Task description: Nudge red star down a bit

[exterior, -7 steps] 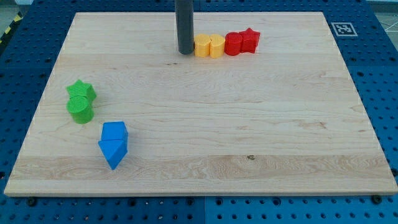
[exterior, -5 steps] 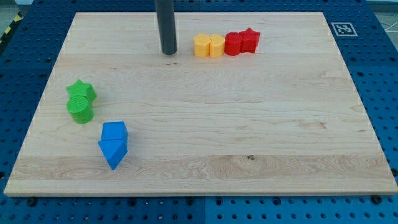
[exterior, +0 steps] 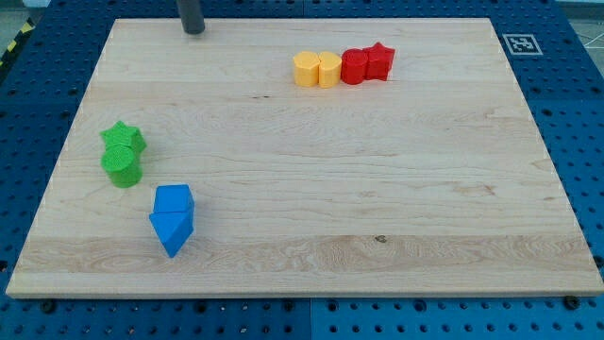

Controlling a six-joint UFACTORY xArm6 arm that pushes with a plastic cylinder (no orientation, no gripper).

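Note:
The red star [exterior: 379, 60] lies near the view's top, at the right end of a row of touching blocks. To its left are a red round block [exterior: 355, 67], a yellow block [exterior: 329, 70] and a yellow hexagon-like block [exterior: 307, 70]. My tip [exterior: 192, 30] is at the view's top left edge of the board, far to the left of the row and touching no block. Only a short stub of the rod shows.
A green star [exterior: 124, 138] and a green cylinder [exterior: 122, 165] sit together at the view's left. A blue block [exterior: 175, 200] and a blue triangle [exterior: 171, 231] sit below them. A marker tag [exterior: 520, 42] is off the wooden board's [exterior: 377, 189] top right corner.
My tip has moved left and toward the view's top, away from the yellow blocks. No block has moved.

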